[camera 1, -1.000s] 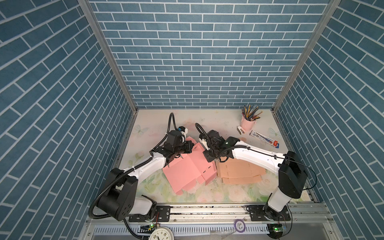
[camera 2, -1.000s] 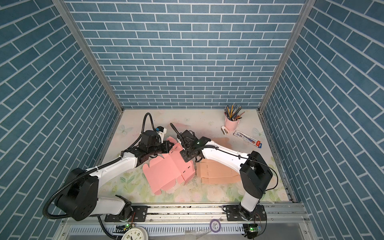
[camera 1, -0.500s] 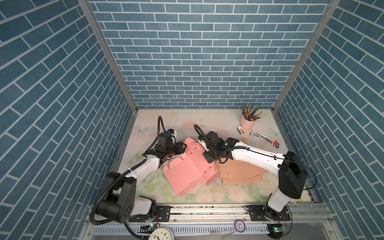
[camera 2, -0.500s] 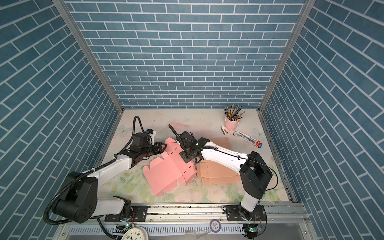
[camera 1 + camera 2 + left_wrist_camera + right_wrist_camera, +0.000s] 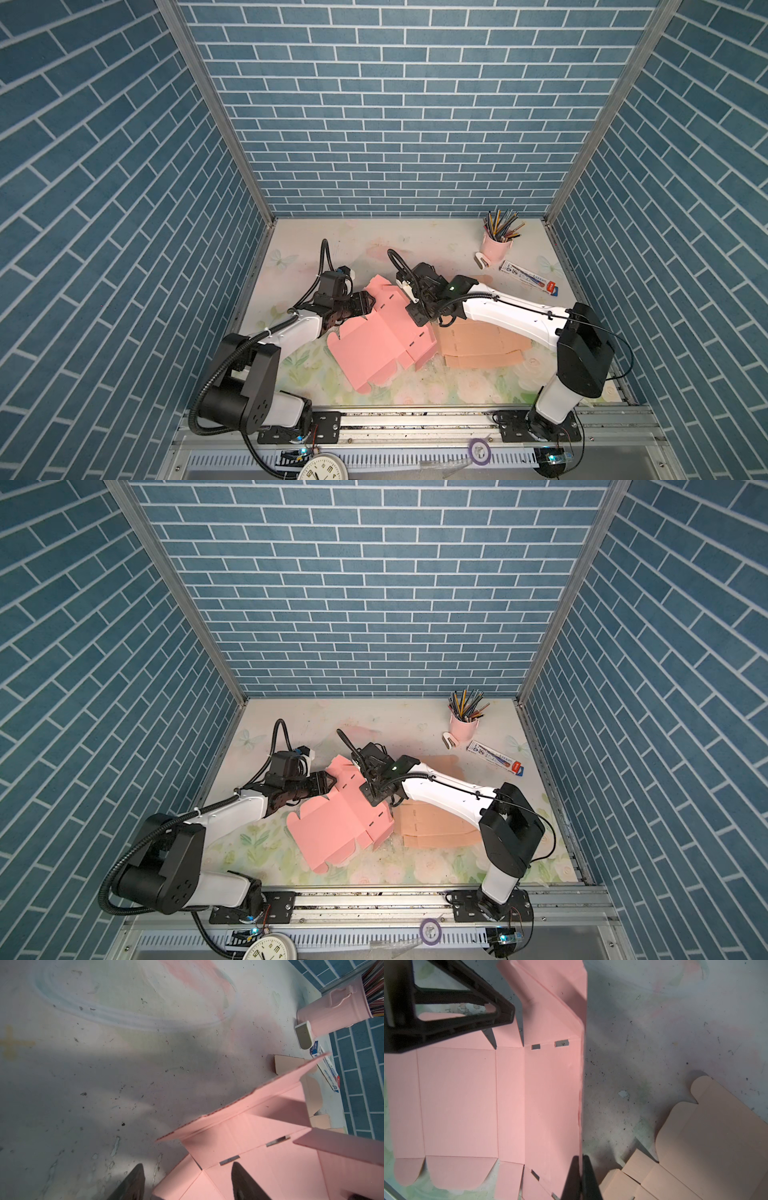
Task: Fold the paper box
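Box (image 5: 380, 338) blank sits mid-table, mostly flat, just beside tan blank (image 5: 478, 345). Step looks like raising one side wall. Right gripper (image 5: 580, 1169) is pinched tight on that upturned wall's edge. Left gripper (image 5: 187, 1182) has jaws wide, straddling a corner near the slots, gripping nothing. Next: left probably needs to take the adjacent flap and fold along its crease while right holds.

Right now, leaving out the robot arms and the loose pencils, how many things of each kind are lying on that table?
Unfolded box sheets: 2 (pink paper box, tan cardboard sheet)
Pencil cups: 1 (pink pencil cup)
Small white cases: 1 (small white case)
Long printed cartons: 1 (printed carton)
Total: 5
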Controlling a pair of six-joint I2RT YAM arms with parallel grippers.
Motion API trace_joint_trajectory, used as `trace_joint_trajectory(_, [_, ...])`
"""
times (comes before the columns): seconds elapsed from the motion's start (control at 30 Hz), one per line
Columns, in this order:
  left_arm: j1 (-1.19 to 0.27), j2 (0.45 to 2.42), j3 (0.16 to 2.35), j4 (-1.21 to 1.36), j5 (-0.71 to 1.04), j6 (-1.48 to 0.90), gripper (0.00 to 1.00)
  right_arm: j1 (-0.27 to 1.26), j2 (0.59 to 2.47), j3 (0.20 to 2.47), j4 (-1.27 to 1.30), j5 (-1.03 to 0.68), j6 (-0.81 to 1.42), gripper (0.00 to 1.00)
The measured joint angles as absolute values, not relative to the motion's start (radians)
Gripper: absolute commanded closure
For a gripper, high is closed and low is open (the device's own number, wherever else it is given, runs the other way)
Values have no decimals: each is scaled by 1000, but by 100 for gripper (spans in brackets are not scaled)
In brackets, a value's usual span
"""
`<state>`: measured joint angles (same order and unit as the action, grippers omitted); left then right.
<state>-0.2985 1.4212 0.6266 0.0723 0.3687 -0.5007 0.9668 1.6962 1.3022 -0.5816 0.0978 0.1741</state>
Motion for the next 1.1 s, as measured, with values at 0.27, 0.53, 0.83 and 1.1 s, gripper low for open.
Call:
trace_joint_trajectory(0.27, [-327,1439,622,102,402,-510,42,967,1696,1302,-584,108,174,100])
trace_joint_trajectory(0.53, [-340,1422,613,102,403,-507,60,967,1698,1302,-585,117,174,100])
trace_joint_trajectory(0.83, [-376,1366,599,83,401,-513,64,967,1716,1303,-586,128,164,100])
trace_joint_trajectory(1.1, [-413,1335,554,84,398,-539,66,973,1719,1308,-594,138,148,100])
